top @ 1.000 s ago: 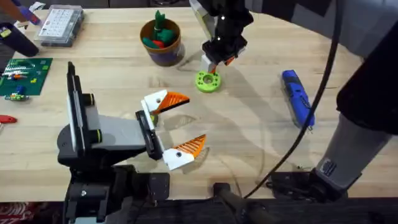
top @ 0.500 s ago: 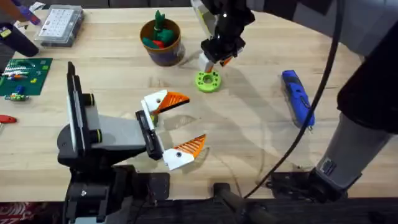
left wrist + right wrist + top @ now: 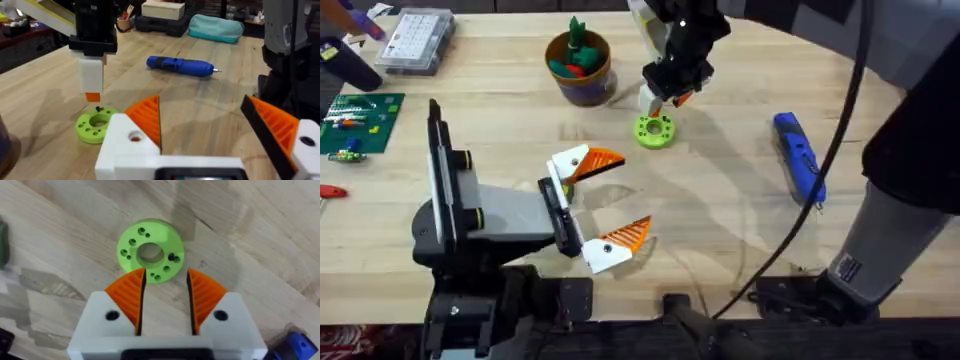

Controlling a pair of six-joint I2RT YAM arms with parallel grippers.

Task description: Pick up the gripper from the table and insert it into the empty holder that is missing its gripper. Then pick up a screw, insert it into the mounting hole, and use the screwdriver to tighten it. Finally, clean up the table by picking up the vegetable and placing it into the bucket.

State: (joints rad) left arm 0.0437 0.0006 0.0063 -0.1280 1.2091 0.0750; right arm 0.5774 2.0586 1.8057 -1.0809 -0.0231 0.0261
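Observation:
A lime-green disc with holes (image 3: 655,131) lies on the table (image 3: 720,220). A small dark screw (image 3: 173,258) sits in one of its holes. My right gripper (image 3: 665,98) hovers just above the disc's far edge. Its orange pads (image 3: 127,297) stand open a little with nothing between them. The blue screwdriver (image 3: 798,158) lies to the right, metal tip toward me. The bucket (image 3: 582,82) stands back left of the disc with toy vegetables (image 3: 575,50) in it. My left gripper (image 3: 620,195) rests wide open and empty near the table's middle. The holder is out of view.
A green circuit board (image 3: 355,120) and a clear parts box (image 3: 415,40) sit at the far left. The right arm's cable (image 3: 790,230) crosses the table's right half. A teal bag (image 3: 215,27) lies beyond the table.
My right gripper has barely moved. The left arm, screwdriver and bucket have not moved.

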